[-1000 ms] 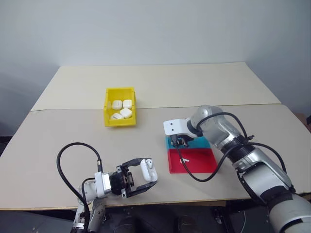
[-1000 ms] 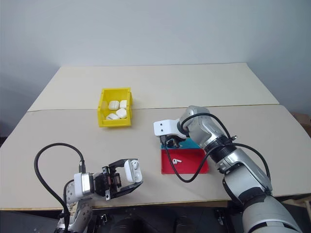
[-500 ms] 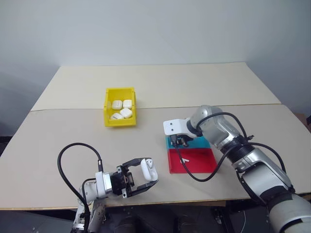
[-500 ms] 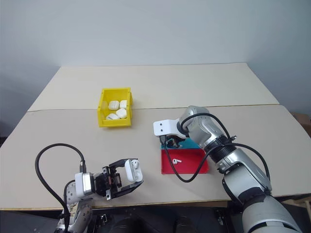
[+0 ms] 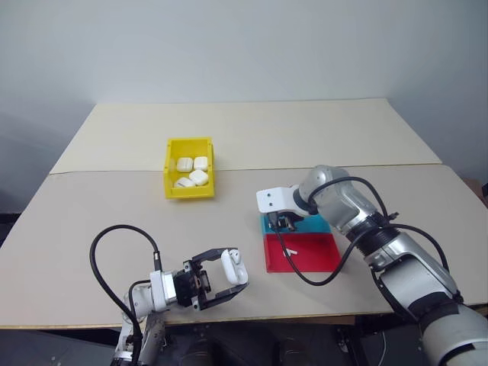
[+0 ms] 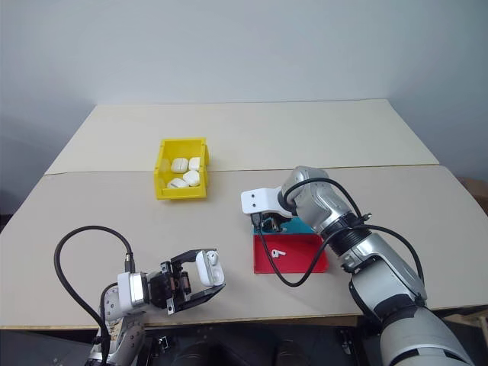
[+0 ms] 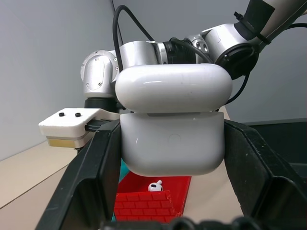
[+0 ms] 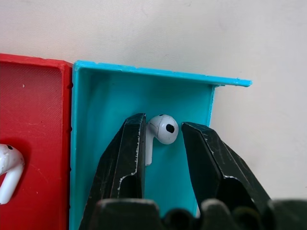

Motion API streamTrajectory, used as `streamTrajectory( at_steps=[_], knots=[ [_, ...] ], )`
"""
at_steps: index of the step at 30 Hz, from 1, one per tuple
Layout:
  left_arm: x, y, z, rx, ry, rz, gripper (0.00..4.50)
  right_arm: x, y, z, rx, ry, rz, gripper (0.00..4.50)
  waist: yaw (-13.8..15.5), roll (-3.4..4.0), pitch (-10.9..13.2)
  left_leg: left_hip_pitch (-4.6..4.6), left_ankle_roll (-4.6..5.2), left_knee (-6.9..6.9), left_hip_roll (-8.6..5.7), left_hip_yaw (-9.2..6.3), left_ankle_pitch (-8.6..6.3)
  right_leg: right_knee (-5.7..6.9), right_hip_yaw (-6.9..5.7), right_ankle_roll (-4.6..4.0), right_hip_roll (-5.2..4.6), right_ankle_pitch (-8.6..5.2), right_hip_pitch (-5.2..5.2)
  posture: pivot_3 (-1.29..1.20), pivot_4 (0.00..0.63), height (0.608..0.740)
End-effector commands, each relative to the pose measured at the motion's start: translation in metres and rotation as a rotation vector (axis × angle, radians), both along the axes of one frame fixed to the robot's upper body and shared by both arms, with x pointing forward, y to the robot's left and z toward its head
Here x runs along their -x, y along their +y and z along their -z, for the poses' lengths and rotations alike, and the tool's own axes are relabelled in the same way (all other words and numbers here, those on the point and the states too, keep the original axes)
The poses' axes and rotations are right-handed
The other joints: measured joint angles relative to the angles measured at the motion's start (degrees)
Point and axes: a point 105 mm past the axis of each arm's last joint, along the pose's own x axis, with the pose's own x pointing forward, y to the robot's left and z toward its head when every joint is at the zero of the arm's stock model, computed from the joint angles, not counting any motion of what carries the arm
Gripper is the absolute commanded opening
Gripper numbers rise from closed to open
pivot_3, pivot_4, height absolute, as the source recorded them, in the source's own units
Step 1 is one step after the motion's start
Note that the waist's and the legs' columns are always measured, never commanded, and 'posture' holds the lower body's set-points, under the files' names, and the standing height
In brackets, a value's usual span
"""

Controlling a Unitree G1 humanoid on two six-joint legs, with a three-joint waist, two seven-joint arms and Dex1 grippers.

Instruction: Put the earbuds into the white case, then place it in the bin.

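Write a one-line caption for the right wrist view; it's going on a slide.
Right gripper set around an earbud in the teal tray, a second earbud waiting in the red tray.

My two head views look forward and down from above the table [image 5: 320, 137], far enough to take in both arms; they share nearly the same scene, slightly offset sideways. My left wrist view sits very close behind the case [image 7: 171, 125], facing across toward the right arm and the red tray [image 7: 156, 199]. My right wrist view looks straight down, very near, into the teal tray [image 8: 100, 124]; red tray at its edge.
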Motion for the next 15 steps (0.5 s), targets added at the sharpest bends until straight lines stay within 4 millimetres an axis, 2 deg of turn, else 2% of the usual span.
streamTrajectory(
  at_steps=[1,5,7,15],
  knots=[
    [0.002,-0.0009,-0.0055,0.007,-0.039,-0.001,2.84,0.0,-0.0079,0.0068,0.035,0.013,0.015,1.57,0.0,0.0,0.0,0.0,0.0,0.0,0.0,0.0,0.0,0.0,0.0,0.0,0.0,0.0,0.0,0.0,0.15,0.74],
    [0.0016,-0.001,-0.0055,0.008,-0.038,-0.003,2.84,0.0004,-0.0086,0.0072,0.037,0.015,0.014,1.57,0.0,0.0,0.0,0.0,0.0,0.0,0.0,0.0,0.0,0.0,0.0,0.0,0.0,0.0,0.0,0.0,0.15,0.74],
    [0.0013,-0.0011,-0.0055,0.007,-0.039,-0.002,2.84,0.0004,-0.0089,0.0074,0.039,0.01,0.01,1.22,0.0,0.0,0.0,0.0,0.0,0.0,0.0,0.0,0.0,0.0,0.0,0.0,0.0,0.0,0.0,0.0,0.15,0.74],
    [0.001,-0.0009,-0.0056,0.006,-0.04,0.001,2.84,0.0006,-0.0069,0.0065,0.024,0.002,0.004,1.22,0.0,0.0,0.0,0.01,0.0,0.0,0.0,0.0,0.0,0.0,-0.01,0.0,0.0,0.0,0.01,0.0,0.15,0.74]
  ],
)
